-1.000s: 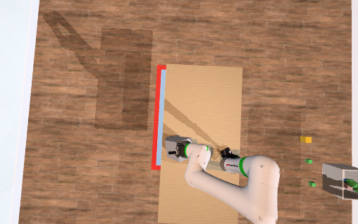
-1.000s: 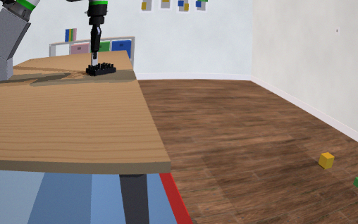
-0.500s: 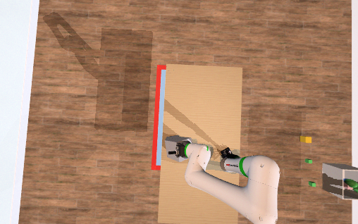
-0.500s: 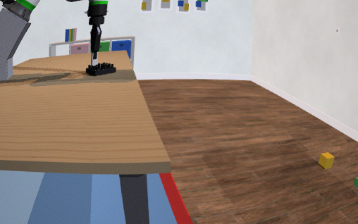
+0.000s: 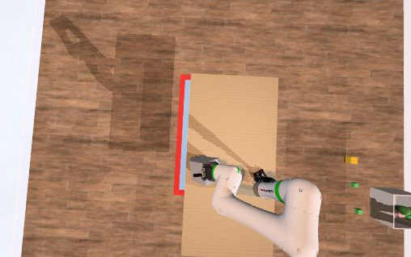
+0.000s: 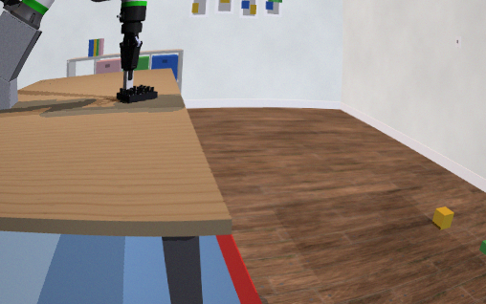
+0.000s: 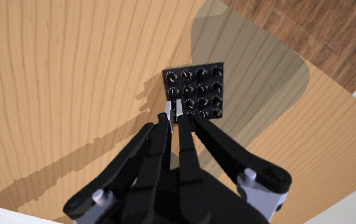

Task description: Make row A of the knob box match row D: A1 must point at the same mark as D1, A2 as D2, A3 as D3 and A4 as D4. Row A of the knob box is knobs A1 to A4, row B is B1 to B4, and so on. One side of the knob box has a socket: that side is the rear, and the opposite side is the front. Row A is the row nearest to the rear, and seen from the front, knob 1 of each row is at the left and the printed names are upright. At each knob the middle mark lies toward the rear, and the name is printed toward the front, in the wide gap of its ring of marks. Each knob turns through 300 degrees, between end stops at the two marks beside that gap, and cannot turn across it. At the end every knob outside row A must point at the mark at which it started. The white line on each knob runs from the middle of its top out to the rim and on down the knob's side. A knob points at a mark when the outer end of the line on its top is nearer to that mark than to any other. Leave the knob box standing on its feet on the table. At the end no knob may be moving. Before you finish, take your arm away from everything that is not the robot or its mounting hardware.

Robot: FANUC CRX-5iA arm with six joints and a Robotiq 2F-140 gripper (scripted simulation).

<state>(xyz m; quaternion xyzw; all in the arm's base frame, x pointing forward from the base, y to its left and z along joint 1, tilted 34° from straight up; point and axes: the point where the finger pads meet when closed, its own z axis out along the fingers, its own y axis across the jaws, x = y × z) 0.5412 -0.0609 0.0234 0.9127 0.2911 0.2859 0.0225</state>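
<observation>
The wooden table (image 5: 232,121) (image 6: 96,167) (image 7: 75,50) has a light brown top with thin stripes, and a dark leg (image 6: 183,268) holds up its near end. The black knob box (image 6: 149,97) (image 7: 208,88) sits on the table near one long edge, with dark shade around it. The gripper (image 5: 259,174) (image 6: 128,85) (image 7: 174,106) points down at one corner part of the knob box. Its fingers are almost pressed together, with just a small gap, and I cannot tell if they are pinching a knob. The gray robot stand (image 5: 198,162) (image 6: 18,54) is at the other long side. Under the table lies a blue rug with a red edge (image 5: 180,133) (image 6: 239,268). The floor (image 5: 226,40) (image 6: 311,191) (image 7: 315,30) is brown wood. On it are a yellow block (image 5: 351,160) (image 6: 443,218) and little green blocks (image 5: 358,211) (image 6: 483,247). At the back, a white shelf (image 6: 180,72) has a pink bin (image 6: 108,67), a green bin (image 6: 143,63) and a blue bin (image 6: 165,63). Pictures hang on the pale wall (image 6: 268,57).
</observation>
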